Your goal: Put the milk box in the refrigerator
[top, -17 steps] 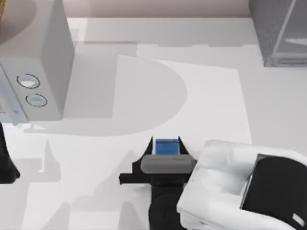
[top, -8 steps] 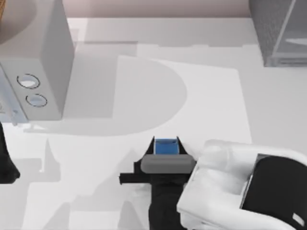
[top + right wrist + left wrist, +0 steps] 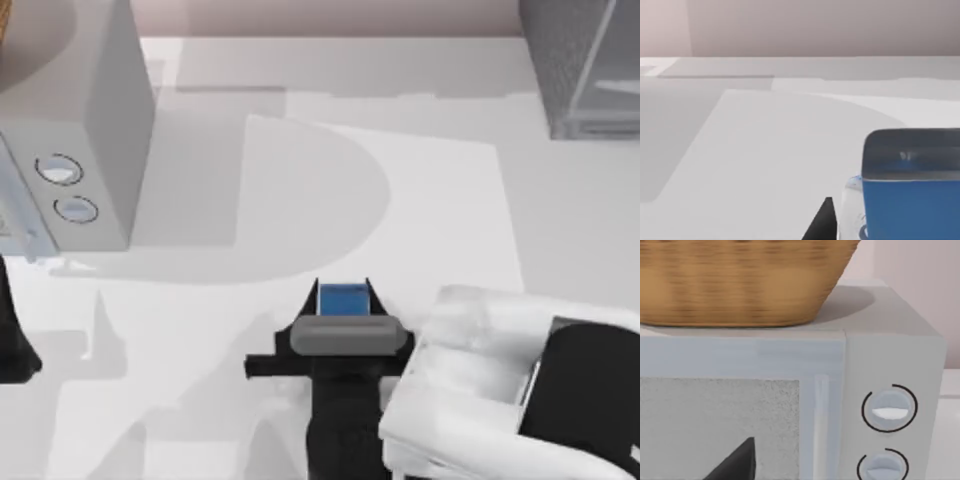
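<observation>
Even, bright, soft light fills the scene, with no glare on the pale table (image 3: 440, 200). A broad, soft-edged grey shadow spreads from the microwave (image 3: 85, 120) at nine o'clock toward the centre, and fainter arm shadows lie at seven o'clock. In the left wrist view, the basket (image 3: 740, 280) looks slightly blurred.

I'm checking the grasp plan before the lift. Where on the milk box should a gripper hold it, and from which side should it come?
Grip the milk box across its two flat side walls, coming in level from the table's near edge. It stands upright and is narrow, so parallel fingers suit it. The right gripper is already placed that way, a finger on each side.
</observation>
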`<state>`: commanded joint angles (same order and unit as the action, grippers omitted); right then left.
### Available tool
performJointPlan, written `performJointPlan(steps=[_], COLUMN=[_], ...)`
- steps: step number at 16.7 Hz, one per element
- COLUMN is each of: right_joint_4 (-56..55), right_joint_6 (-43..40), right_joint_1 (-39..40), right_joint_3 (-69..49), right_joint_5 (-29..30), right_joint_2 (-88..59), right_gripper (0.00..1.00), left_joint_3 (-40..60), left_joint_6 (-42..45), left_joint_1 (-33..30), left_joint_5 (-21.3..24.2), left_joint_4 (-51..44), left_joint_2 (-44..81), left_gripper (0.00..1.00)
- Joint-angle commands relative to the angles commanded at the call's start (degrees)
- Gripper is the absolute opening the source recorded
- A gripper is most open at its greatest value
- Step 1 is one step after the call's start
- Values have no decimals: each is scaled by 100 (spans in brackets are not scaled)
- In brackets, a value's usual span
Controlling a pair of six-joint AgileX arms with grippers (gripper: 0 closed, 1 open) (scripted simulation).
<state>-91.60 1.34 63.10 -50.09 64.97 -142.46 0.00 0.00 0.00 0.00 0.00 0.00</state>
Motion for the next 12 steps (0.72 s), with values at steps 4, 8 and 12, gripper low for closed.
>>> performJointPlan(steps=[4,8,12], right_joint_4=[816,1918,2799], right_joint_6=[15,36,58], right_joint_1=[9,1,-1], right_joint_3=[70,188,286], right_joint_5=[-21,-20,-16], right_joint_2=[912,2096,3008], right_gripper=[0,0,0], left_joint_3=[0,0,0], left_joint_6=[0,0,0], left_joint_1=[0,0,0], left_joint_5=[0,0,0], left_joint_4=[0,0,0], left_joint_2=[0,0,0], left_gripper=[100,100,100])
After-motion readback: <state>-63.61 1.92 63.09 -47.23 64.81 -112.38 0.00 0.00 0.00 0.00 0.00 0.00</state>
